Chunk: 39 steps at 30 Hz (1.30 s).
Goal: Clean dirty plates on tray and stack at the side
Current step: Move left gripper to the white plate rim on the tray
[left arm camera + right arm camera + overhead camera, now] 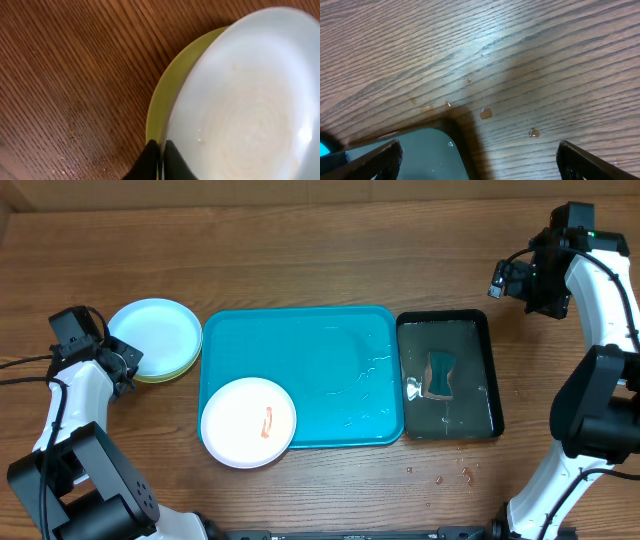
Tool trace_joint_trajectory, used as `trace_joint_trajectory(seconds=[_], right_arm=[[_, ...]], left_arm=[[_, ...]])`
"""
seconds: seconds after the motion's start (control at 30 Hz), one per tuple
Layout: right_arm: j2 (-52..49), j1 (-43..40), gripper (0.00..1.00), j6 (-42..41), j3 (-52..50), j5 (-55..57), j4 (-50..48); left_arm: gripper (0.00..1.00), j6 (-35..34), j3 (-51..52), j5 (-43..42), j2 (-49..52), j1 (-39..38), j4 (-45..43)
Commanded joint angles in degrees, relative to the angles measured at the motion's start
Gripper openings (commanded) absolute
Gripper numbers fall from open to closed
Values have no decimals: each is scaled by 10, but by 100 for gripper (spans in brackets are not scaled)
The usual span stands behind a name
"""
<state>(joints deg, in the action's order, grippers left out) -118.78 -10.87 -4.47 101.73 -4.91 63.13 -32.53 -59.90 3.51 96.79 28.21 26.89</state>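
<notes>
Our left gripper sits off the left side of the tray. Its two dark fingers are drawn almost together, with a thin slit between them, right at the edge of the stacked plates. We cannot tell whether they pinch the rim or only touch it

Nearest to us, the white plate lies on the tray's near left corner and overhangs the near rim. It carries an orange-red smear right of its centre. Off the tray's near right corner we see a few drops on the wooden table

The tray lies flat, and its right half bears wet streaks. Just beside its right side stands the black tray, filled with water, with a dark teal sponge in it

Along the far part of the tray's left side, on the table, we find the light blue plate resting on top of the yellow-green plate. Only a crescent of the lower one shows

Farthest off, beyond the tray's far right corner and past the black tray, hangs our right gripper. Its fingers are spread wide with nothing between them, above bare wood and a corner of the black tray
</notes>
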Motion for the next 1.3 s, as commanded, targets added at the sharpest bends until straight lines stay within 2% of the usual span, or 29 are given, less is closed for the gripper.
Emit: trace_joint_trajectory(seconds=[0.0, 0.1, 0.17, 0.3, 0.47, 0.6, 0.73, 0.9, 1.0, 1.1, 1.27], right_arm=[[2, -1, 100, -1, 9, 4, -1], [2, -1, 100, -1, 9, 4, -1], [2, -1, 100, -1, 9, 4, -1], [2, -1, 100, -1, 9, 4, -1], [2, -1, 100, -1, 9, 4, -1], [2, -1, 100, -1, 9, 4, -1], [2, -1, 100, -1, 9, 4, -1], [2, -1, 100, -1, 9, 4, -1], [2, -1, 100, -1, 9, 4, -1], [2, -1, 100, -1, 9, 4, -1], [2, -1, 100, -1, 9, 4, -1]], left_arm=[[23, 2, 5, -4, 4, -2, -4], [54, 7, 4, -8, 2, -2, 2], [58, 7, -5, -27, -4, 3, 22], [55, 10, -46, -110, -39, 7, 99], [55, 52, -74, -210, -116, -14, 248], [52, 82, -73, -146, -177, -47, 356], [53, 97, -56, -71, -227, -83, 408], [49, 99, -2, -67, -257, -116, 417], [32, 98, 51, -67, -257, -117, 386], [31, 95, 93, -78, -256, -117, 357], [38, 96, 163, -95, -256, -117, 301]])
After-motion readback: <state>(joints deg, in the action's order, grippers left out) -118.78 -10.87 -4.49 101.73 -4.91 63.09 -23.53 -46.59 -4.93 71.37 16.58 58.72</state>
